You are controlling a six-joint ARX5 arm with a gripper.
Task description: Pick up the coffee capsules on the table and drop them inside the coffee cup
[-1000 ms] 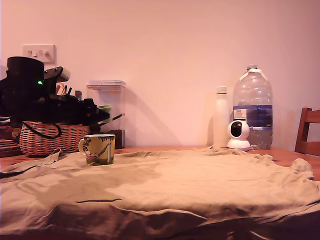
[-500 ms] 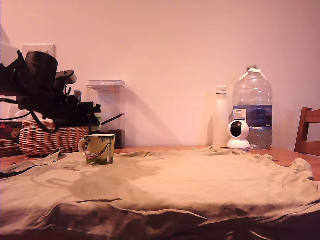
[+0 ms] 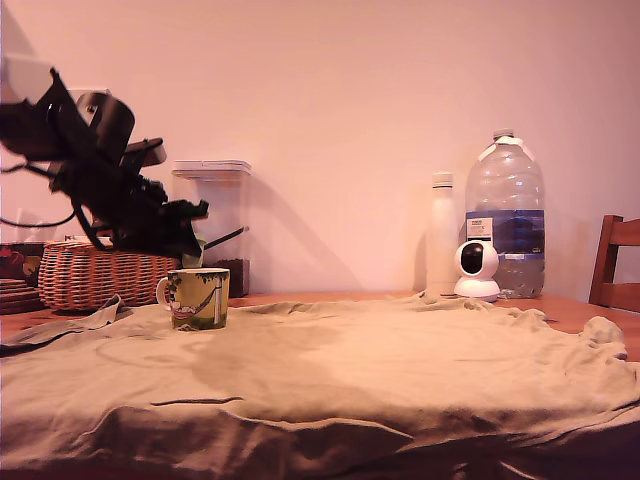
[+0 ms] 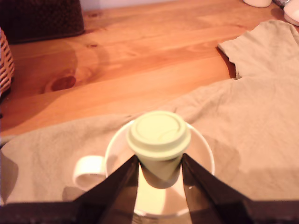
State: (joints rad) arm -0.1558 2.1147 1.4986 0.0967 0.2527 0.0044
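The gripper hangs directly above the patterned mug, its fingers clamped on the pale green coffee capsule.

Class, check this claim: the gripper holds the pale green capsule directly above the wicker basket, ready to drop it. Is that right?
Not quite. The wrist view shows the capsule, clamped between the gripper fingers, directly above the open mug, not the wicker basket. The rest stands.
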